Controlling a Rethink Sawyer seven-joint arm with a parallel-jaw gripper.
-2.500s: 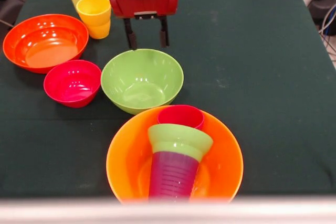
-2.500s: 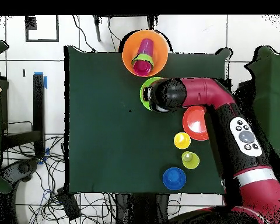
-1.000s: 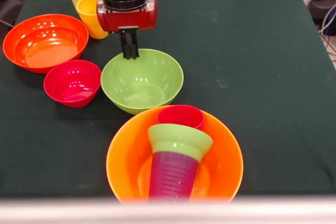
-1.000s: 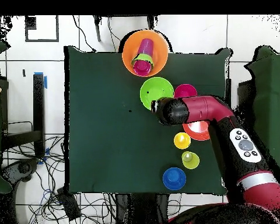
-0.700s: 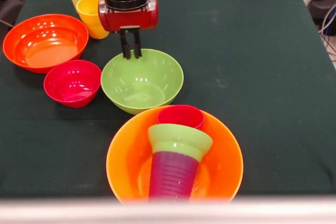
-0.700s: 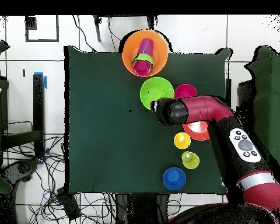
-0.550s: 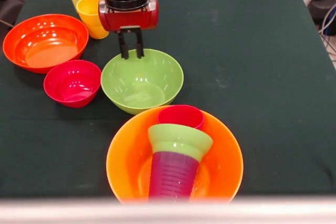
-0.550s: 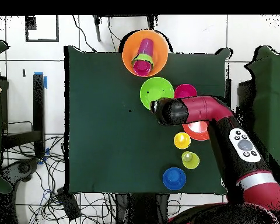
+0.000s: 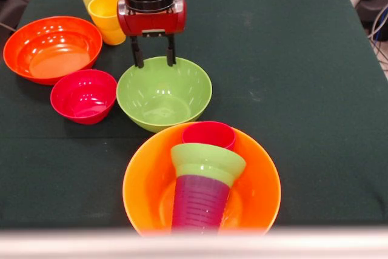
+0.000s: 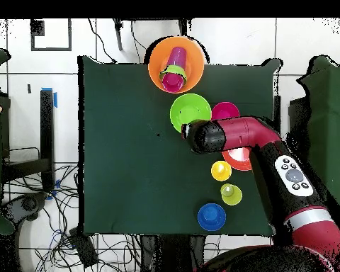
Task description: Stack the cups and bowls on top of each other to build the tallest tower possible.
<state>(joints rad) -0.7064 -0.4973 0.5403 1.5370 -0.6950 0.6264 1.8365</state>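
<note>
**Three pieces in the large orange bowl, six pieces loose**

At six o'clock in the front view: large orange bowl [image 9: 145,186] holding purple cup, small green bowl, red-pink cup. Gripper [image 9: 154,60] hangs at the large green bowl's [image 9: 163,92] far rim, jaws apart, holding nothing. Unstacked: orange-red bowl [image 9: 51,48] and red-pink bowl [image 9: 83,95] at nine o'clock, two yellow cups [image 9: 108,17] at eleven, blue bowl [image 10: 211,216].

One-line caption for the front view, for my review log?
Open gripper poised over the large green bowl's far rim; filled orange bowl in front.
</note>
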